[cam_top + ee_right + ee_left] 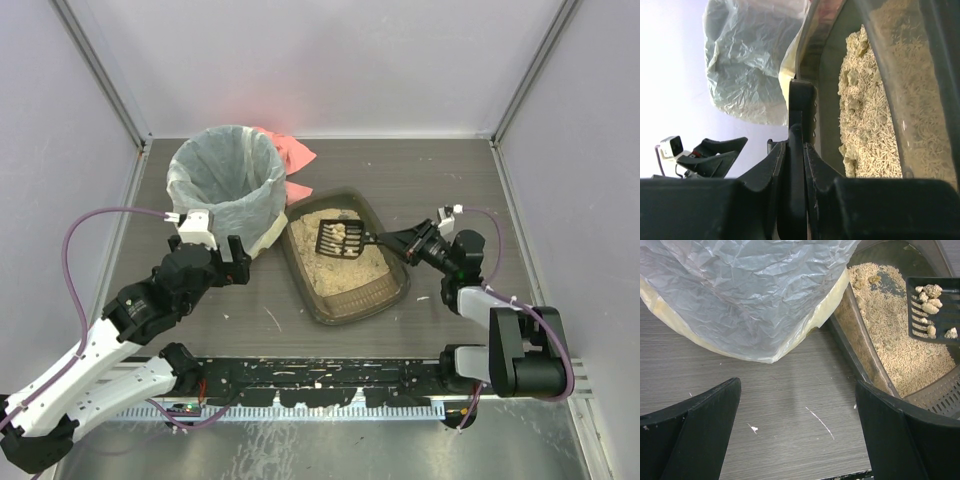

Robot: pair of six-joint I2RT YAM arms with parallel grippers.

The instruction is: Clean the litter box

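1 litter box [355, 305] | 1 bin [240, 212] | 1 scoop [338, 240] | left tool [797, 386] apart | right tool [388, 240] clamped on scoop

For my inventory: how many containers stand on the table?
2: a round white-bagged bin at back left; a dark brown rectangular plastic litter tray just right of it.

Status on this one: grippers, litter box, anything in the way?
Left gripper open, empty, beside bin. Right gripper shut on scoop, clumps loaded, over litter box. No obstruction seen.
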